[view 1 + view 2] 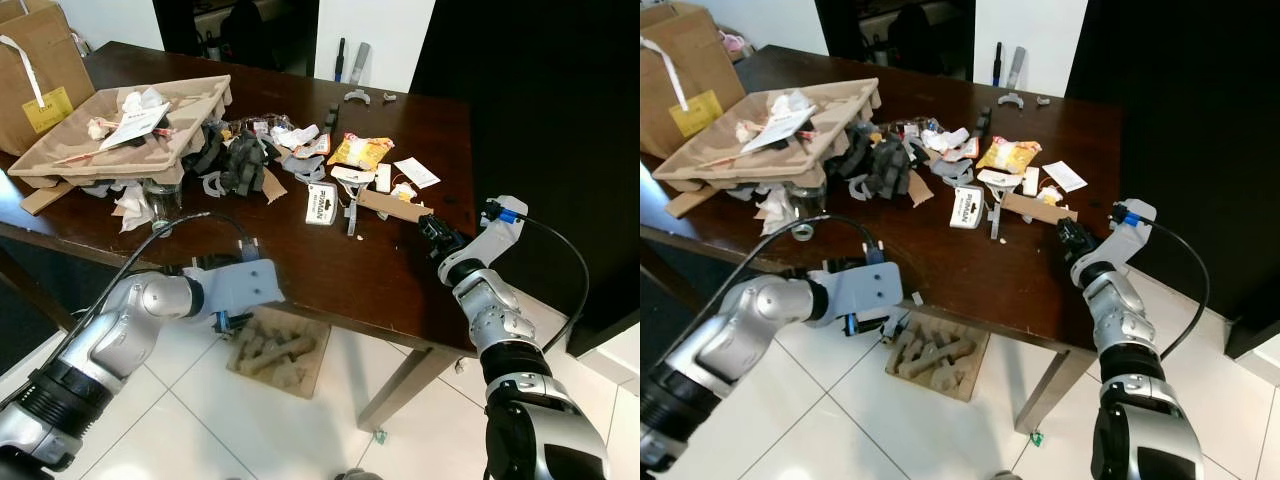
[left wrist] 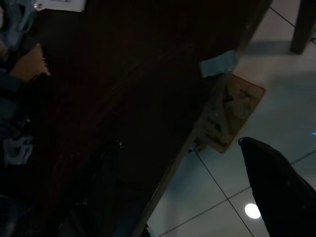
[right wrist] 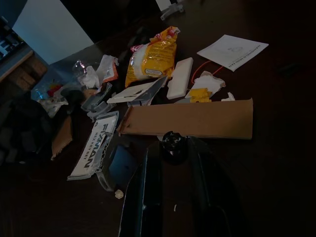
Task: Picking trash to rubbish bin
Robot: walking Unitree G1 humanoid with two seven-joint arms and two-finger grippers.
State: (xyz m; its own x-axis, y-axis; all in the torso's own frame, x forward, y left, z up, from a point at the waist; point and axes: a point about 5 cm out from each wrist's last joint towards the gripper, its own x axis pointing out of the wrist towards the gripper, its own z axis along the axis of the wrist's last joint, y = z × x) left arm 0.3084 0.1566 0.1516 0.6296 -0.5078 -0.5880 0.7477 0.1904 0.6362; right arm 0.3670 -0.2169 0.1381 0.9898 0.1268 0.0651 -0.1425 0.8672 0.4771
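Trash lies scattered on a dark wooden table (image 1: 330, 270): a yellow snack bag (image 1: 360, 150), a brown cardboard strip (image 1: 395, 205), a white printed label (image 1: 320, 203), paper scraps and grey plastic bits. My right gripper (image 1: 435, 232) rests low over the table's right side, just in front of the cardboard strip (image 3: 197, 118). Its fingers are shut on a small black lump (image 3: 174, 145). My left gripper (image 2: 187, 197) hangs open at the table's front edge, with nothing between its fingers (image 2: 276, 187).
A moulded pulp tray (image 1: 120, 125) holding paper scraps sits at the table's left, beside a brown paper bag (image 1: 35, 80). A glass jar (image 1: 160, 195) stands under the tray's edge. A pulp packing piece (image 1: 278, 350) lies on the white tiled floor under the table.
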